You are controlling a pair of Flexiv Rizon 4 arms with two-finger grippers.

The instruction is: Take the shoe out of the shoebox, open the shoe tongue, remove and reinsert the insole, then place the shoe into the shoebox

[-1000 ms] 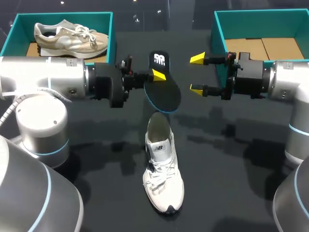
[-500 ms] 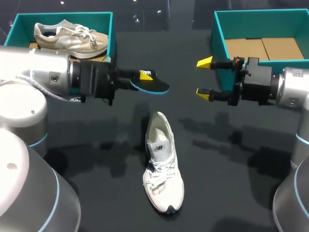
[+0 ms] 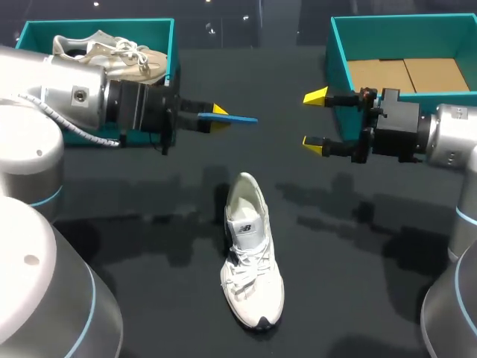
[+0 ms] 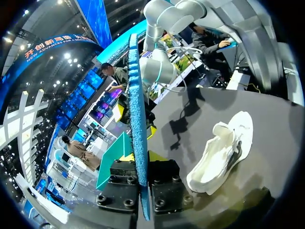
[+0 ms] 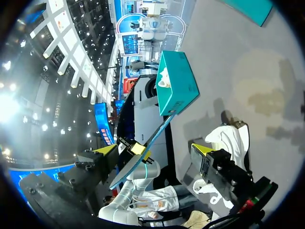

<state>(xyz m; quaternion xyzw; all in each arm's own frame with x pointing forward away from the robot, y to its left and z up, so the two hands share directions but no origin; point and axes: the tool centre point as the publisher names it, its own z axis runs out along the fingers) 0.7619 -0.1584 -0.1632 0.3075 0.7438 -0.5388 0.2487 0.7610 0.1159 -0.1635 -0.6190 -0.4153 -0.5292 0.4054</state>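
Two teal shoeboxes (image 3: 337, 45), two shoes (image 3: 250, 253), one insole (image 3: 238, 118) clamped edge-on in left jaws, right jaws apart, empty.

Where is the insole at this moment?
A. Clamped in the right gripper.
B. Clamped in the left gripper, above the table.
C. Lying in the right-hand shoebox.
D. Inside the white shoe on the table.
B: the left gripper is shut on the insole, which shows edge-on in the head view, while the right gripper stands open and empty.
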